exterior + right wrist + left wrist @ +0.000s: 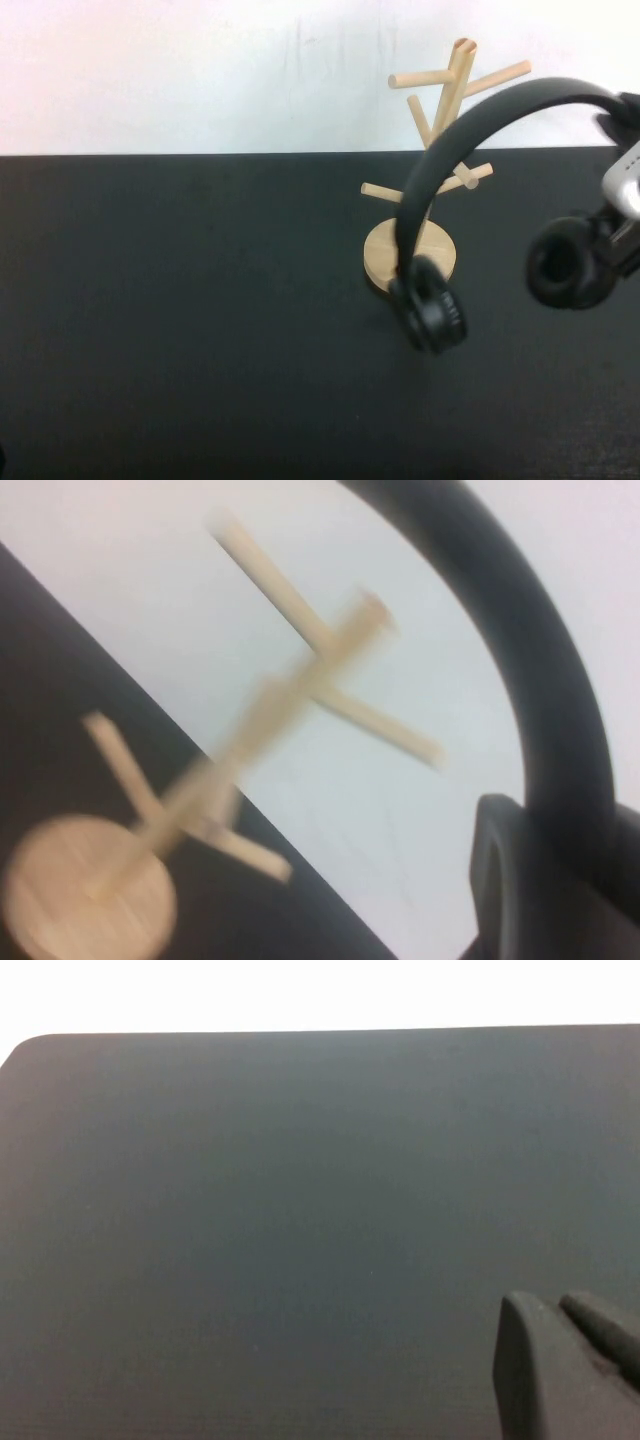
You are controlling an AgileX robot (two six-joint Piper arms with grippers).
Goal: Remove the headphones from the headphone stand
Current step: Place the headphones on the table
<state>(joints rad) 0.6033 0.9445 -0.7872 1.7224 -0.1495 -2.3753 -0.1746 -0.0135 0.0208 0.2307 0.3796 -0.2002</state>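
The black headphones (470, 110) hang in the air from my right gripper (626, 112), which is shut on the right end of the headband at the right edge of the high view. One ear cup (431, 304) hangs in front of the stand's base and the other ear cup (570, 262) hangs below the gripper. The wooden headphone stand (452, 95) stands behind the headband with bare pegs. In the right wrist view the headband (545, 670) is clear of the stand (300, 670). My left gripper (565, 1345) is shut and empty over bare table.
The black table (180, 320) spans the whole near area, with a white wall behind its far edge. The stand's round base (385, 262) sits at the middle right of the table.
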